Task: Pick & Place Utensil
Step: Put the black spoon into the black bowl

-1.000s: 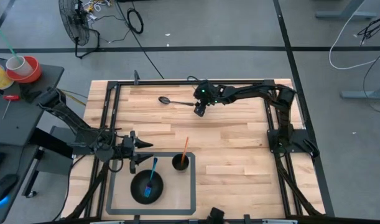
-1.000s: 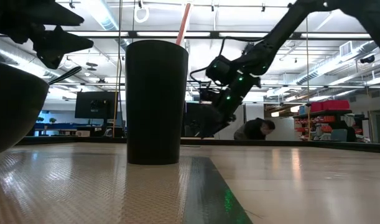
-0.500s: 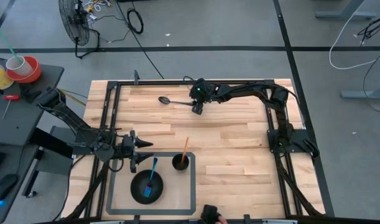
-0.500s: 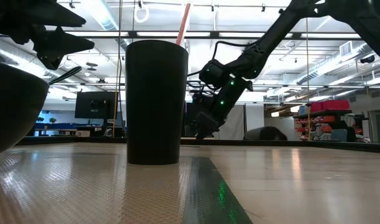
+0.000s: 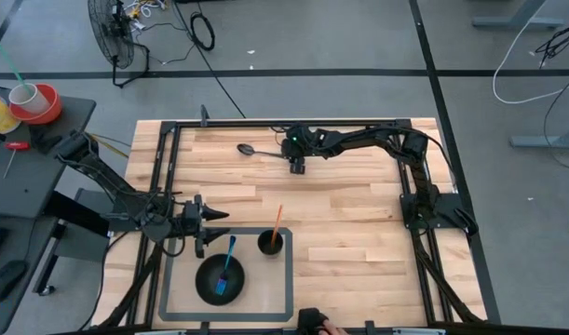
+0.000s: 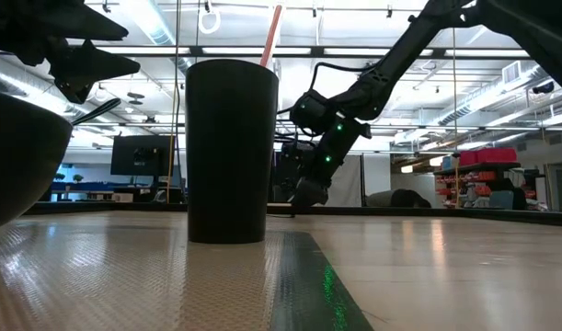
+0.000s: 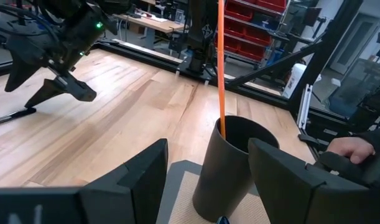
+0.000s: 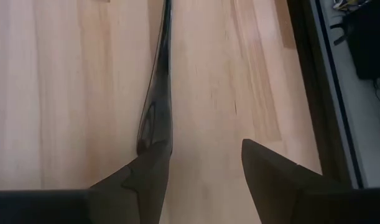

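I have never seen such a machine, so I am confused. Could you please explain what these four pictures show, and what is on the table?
Two dark robot arms work at a pale wooden table. One camera looks straight down, one sits at table height, and one rides on each wrist.

The right gripper is at the far side, low over the handle of a black spoon. Its wrist camera shows the handle lying beside one finger, jaws open, nothing held.

The left gripper waits open beside a grey tray. On the tray stand a black cup with an orange straw and a black bowl holding a blue utensil.
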### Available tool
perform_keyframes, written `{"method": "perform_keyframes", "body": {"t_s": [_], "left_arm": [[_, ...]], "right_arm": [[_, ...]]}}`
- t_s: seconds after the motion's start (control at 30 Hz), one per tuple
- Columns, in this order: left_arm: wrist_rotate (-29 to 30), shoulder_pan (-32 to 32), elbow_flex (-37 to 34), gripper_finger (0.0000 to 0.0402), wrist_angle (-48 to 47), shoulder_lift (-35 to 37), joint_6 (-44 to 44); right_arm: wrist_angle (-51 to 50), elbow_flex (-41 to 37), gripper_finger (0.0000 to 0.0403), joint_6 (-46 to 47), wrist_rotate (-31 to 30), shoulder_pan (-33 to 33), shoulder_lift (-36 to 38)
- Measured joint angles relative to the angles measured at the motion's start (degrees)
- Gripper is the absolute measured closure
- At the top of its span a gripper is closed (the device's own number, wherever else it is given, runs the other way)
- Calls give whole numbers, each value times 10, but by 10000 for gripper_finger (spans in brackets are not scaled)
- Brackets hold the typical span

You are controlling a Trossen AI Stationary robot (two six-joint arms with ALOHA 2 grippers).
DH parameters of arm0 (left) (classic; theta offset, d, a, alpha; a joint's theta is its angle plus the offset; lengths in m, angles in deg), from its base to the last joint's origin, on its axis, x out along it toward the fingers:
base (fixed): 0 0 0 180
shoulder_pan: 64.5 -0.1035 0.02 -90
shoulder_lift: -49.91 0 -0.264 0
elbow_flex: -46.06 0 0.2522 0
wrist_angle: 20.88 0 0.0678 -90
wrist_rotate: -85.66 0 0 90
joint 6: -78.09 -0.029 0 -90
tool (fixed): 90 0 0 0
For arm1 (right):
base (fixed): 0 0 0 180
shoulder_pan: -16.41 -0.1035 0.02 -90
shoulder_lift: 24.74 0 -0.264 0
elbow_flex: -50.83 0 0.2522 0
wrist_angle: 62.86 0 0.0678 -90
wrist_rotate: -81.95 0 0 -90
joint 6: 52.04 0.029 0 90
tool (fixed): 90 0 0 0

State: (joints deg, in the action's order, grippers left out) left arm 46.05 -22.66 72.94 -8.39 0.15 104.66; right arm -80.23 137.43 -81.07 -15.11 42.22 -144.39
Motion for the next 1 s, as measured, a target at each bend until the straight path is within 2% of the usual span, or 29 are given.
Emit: {"method": "perform_keyframes", "body": {"t_s": [0.27, 0.37, 0.53, 0.67, 0.8, 0.87, 1.0], "left_arm": [[10, 0, 0, 175, 0, 0, 2], [10, 0, 0, 175, 0, 0, 2], [10, 0, 0, 175, 0, 0, 0], [10, 0, 0, 175, -1, 0, -1], [10, 0, 0, 175, -5, 0, -2], [10, 0, 0, 175, -5, 0, -2], [10, 0, 0, 175, -5, 0, -2]], "right_arm": [[-26, 1, 197, -16, -3, -7, 1], [-51, 2, 197, -27, -23, -19, 4], [-131, 0, 197, -40, -80, -44, 26], [-201, -3, 197, -26, -78, -59, 60], [-190, -2, 197, 20, -44, -63, 81], [-150, -9, 197, 57, -46, -60, 78], [-66, -28, 197, 196, -64, -42, 75]]}}
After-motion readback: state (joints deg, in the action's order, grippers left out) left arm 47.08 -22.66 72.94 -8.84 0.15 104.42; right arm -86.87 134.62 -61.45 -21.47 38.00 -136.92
